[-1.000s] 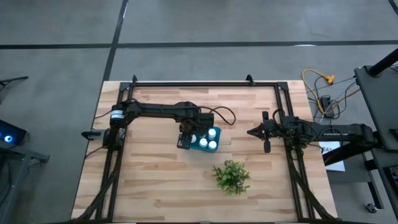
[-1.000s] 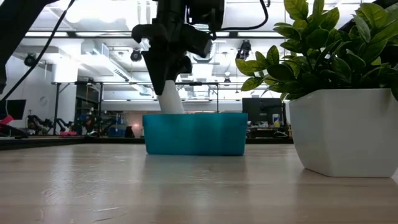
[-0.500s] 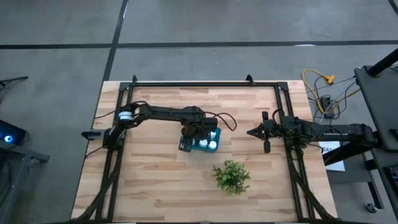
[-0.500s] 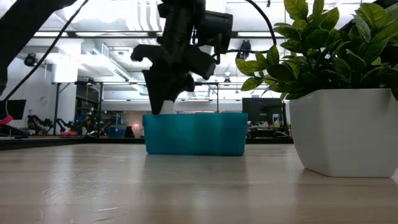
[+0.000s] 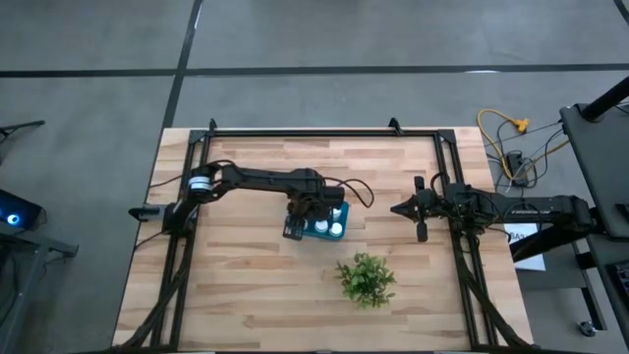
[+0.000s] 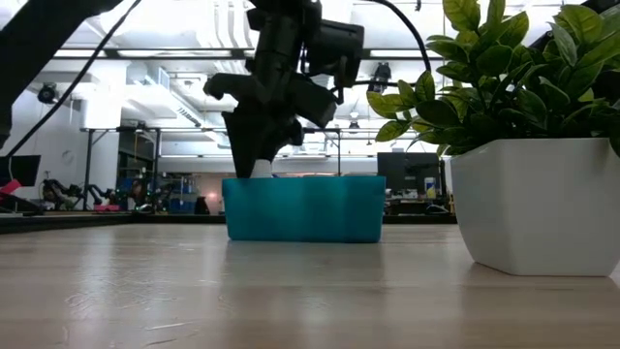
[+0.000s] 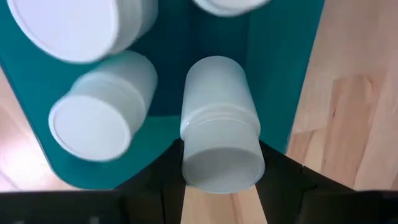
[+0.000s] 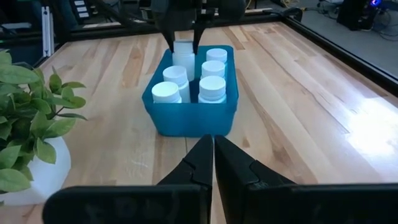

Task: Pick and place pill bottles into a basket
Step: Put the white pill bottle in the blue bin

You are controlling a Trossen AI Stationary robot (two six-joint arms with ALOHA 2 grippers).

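The teal basket (image 5: pixel 322 236) (image 6: pixel 303 208) (image 8: pixel 193 115) stands mid-table. Several white pill bottles (image 8: pixel 212 88) stand upright in it on their bases. My left gripper (image 5: pixel 305 218) (image 6: pixel 257 145) is over the basket's left end, pointing down, shut on one more pill bottle (image 7: pixel 217 124) (image 8: pixel 184 53). That bottle is lowered into the basket's near-left corner. In the low view only its top (image 6: pixel 260 170) shows above the rim. My right gripper (image 5: pixel 396 208) (image 8: pixel 213 155) waits shut at the table's right, facing the basket. My left gripper pinches the bottle's cap end (image 7: pixel 188 163) between its two fingers (image 7: pixel 163 177), one on each side. The fingers come from above, pointing down. The bottle stands upright with its body inside the basket. Whether its base rests on the basket floor is hidden.
A green plant in a white pot (image 5: pixel 366 278) (image 6: pixel 528 194) (image 8: pixel 25 124) stands near the basket, toward the table's near edge. Black frame rails (image 5: pixel 295 131) run along the table's far, left and right sides. Bare wood lies left of the basket.
My left gripper has gone down with the pill bottle. The bottle hung tilted with much of it showing above the basket's rim. It now sits upright in the basket with only its top showing above the rim.
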